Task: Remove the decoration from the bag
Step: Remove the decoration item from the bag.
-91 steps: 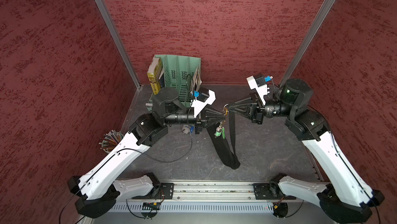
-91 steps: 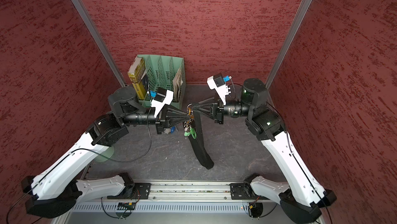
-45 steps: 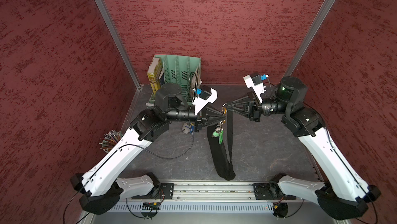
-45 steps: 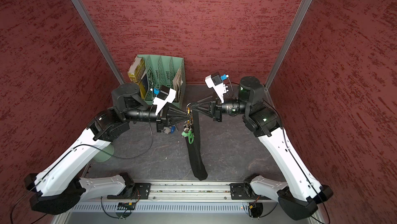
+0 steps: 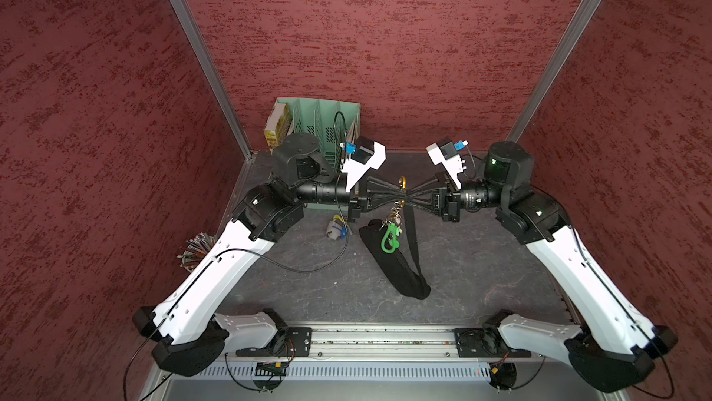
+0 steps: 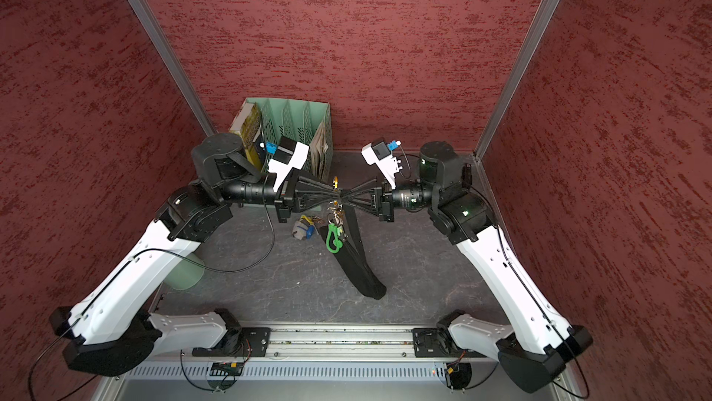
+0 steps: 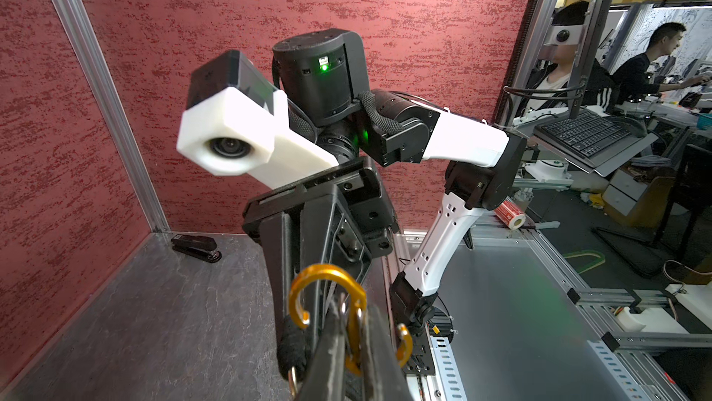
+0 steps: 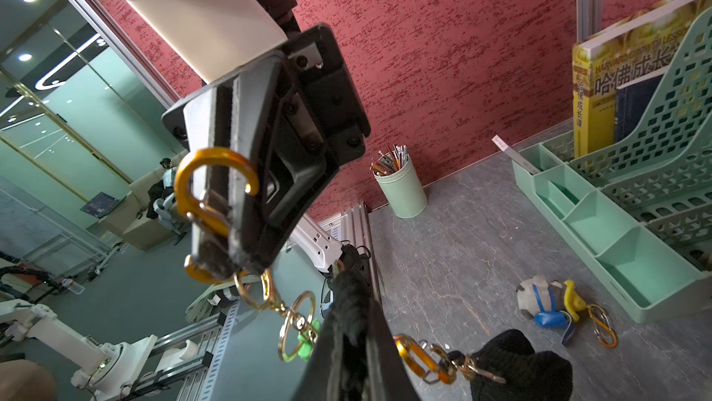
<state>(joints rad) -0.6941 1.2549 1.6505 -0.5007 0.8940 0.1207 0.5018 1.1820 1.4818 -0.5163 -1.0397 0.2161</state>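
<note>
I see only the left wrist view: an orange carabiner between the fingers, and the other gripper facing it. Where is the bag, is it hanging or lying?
Observer: In both top views the bag hangs below the carabiner, with its lower end down by the table.
Operator: Is a decoration attached to it?
Observer: Yes, a green charm dangles on key rings under the carabiner, in front of the bag.
Operator: Is anything else loose nearby?
Observer: A small plush keychain lies on the table beside the green organizer.
</note>
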